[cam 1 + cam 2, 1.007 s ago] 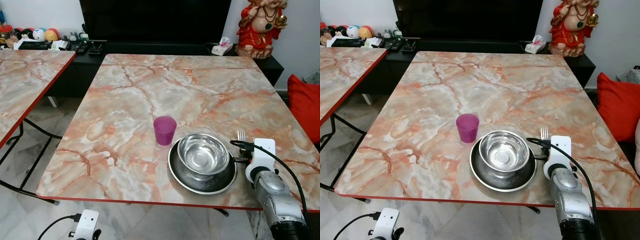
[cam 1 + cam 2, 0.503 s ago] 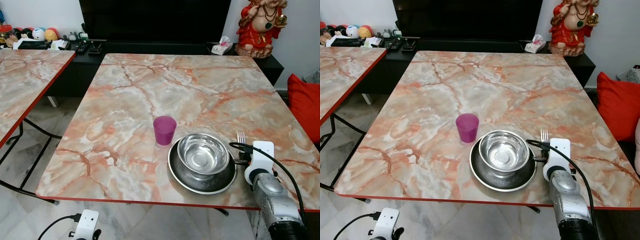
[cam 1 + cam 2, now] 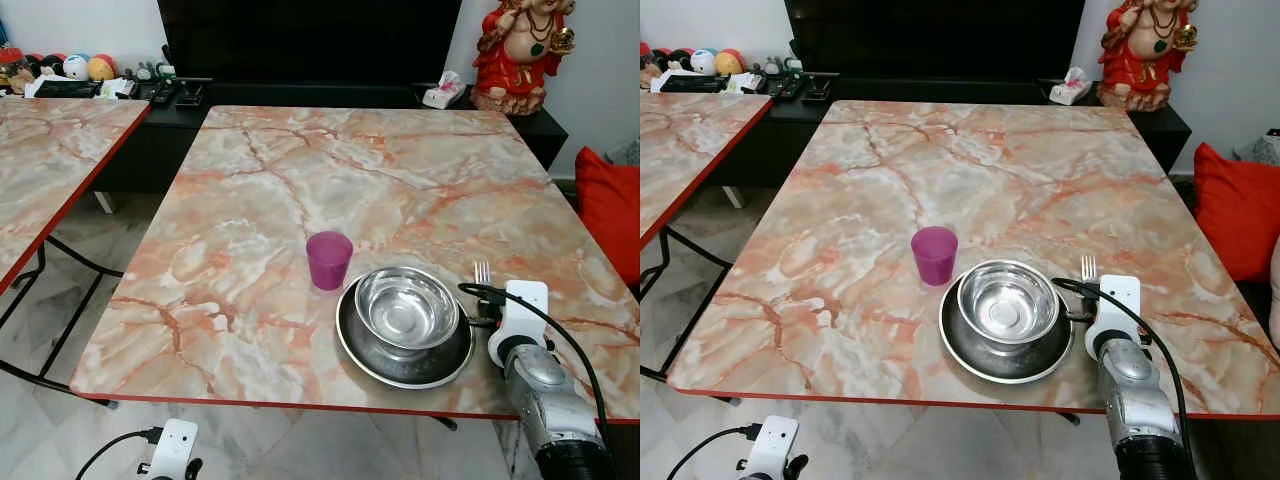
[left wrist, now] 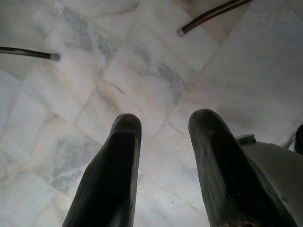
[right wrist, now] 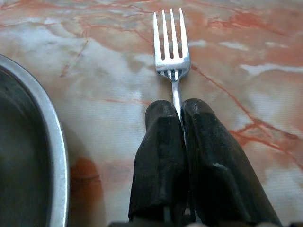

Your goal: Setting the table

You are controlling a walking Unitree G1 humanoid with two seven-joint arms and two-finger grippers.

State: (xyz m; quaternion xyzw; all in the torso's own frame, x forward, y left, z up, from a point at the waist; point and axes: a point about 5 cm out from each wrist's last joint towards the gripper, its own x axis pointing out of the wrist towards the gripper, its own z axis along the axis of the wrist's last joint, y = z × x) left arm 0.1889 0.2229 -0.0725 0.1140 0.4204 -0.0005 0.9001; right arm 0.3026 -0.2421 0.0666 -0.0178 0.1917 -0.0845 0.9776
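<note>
Mostly hidden behind the white wrist block in the head views: the fork (image 5: pixel 171 52), with just its tines poking out beyond the block, its handle swallowed between the black fingers. Cut off at the bottom edge: the left gripper (image 4: pixel 161 127), hanging low beside the table over pale marble floor tiles (image 4: pixel 142 71), fingers well apart and holding nothing, with two dark table feet near it. Pinched tight on the fork handle: the right gripper (image 5: pixel 177 111), fingers pressed together just behind the tines, low on the table (image 3: pixel 300 190) just to the right of the plate (image 3: pixel 352 345). Shiny silver, four tines, lying flat on the tabletop and pointing away from the robot, close beside the plate rim but apart from it. Nested in the round dark metal plate: a polished steel bowl (image 3: pixel 406 307), near the front edge of the table toward its right side. Upright just left of and behind the plate: a purple cup (image 3: pixel 329 260). Glossy orange-and-white marble pattern with a red edge on the tabletop, with a second matching table (image 3: pixel 50 170) off to the left. Behind, a long black cabinet (image 3: pixel 330 100) against the wall with small clutter, a tissue pack (image 3: pixel 443 95), a red statue (image 3: pixel 520 55) at the right, and a red cushion (image 3: pixel 610 215) at the right edge.
</note>
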